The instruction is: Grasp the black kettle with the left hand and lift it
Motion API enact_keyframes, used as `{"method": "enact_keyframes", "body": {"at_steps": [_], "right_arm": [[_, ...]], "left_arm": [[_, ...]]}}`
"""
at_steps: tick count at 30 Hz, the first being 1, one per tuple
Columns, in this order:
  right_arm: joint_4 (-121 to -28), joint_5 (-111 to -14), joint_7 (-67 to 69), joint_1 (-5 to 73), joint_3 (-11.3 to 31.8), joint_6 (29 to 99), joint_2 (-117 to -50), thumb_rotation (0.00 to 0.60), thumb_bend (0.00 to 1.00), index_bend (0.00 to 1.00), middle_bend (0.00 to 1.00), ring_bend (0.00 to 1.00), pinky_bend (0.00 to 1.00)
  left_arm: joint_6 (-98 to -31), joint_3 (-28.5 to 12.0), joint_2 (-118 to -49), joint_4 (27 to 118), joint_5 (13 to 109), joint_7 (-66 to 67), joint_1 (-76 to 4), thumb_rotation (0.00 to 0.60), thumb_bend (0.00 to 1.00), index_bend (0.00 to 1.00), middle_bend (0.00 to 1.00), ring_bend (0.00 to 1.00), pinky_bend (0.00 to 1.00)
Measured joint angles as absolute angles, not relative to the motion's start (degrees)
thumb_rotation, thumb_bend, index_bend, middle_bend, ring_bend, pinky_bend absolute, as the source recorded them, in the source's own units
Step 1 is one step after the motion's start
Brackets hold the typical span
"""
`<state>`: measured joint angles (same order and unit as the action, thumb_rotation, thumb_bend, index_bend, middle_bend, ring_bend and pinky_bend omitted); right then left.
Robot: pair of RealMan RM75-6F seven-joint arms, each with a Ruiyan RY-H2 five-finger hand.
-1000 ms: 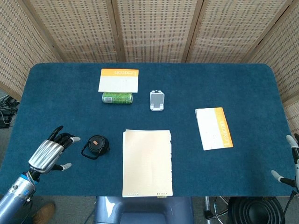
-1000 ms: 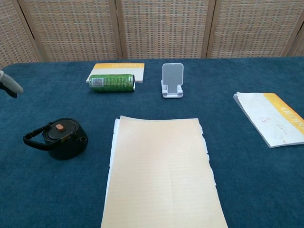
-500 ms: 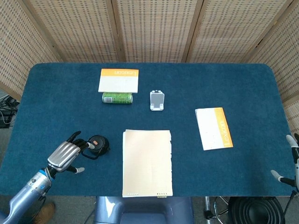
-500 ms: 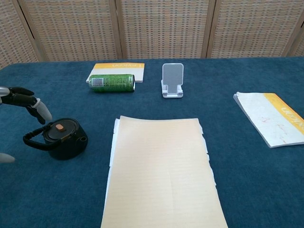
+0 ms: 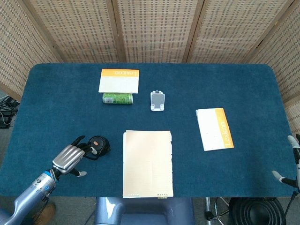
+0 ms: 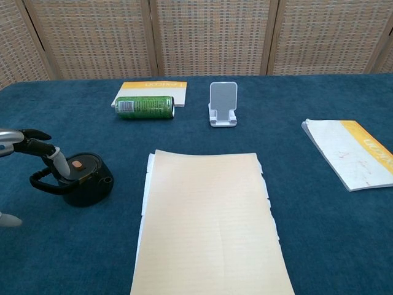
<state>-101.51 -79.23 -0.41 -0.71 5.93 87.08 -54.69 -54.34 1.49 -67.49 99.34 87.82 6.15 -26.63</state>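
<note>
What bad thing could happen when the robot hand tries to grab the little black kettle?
The left hand is only at the black kettle's handle side, fingers not yet wrapped around it, so it might push the kettle along the blue table instead of gripping. If the kettle slides right, it could bump the paper pad close beside it. A grip on one side only could tip it when lifted.

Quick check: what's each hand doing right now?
Left hand: open, fingers spread at the black kettle handle, not gripping yet.
Right hand: only a sliver shows at the frame edge; open, empty and still.
</note>
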Motion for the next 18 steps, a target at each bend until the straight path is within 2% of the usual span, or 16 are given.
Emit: {"method": "enact_keyframes", "body": {"at_steps": [18], "right_arm": [[-101.6,-79.1,-1.0,-0.6,5.9,86.9,-54.9,0.600,0.00,0.00,0.00,0.00,0.00]], "left_arm": [[-53.3,3.3,-68.3,97.6,87.7,7.3,-28.1,0.600,0.00,0.34,0.36,0.27,0.00]]}}
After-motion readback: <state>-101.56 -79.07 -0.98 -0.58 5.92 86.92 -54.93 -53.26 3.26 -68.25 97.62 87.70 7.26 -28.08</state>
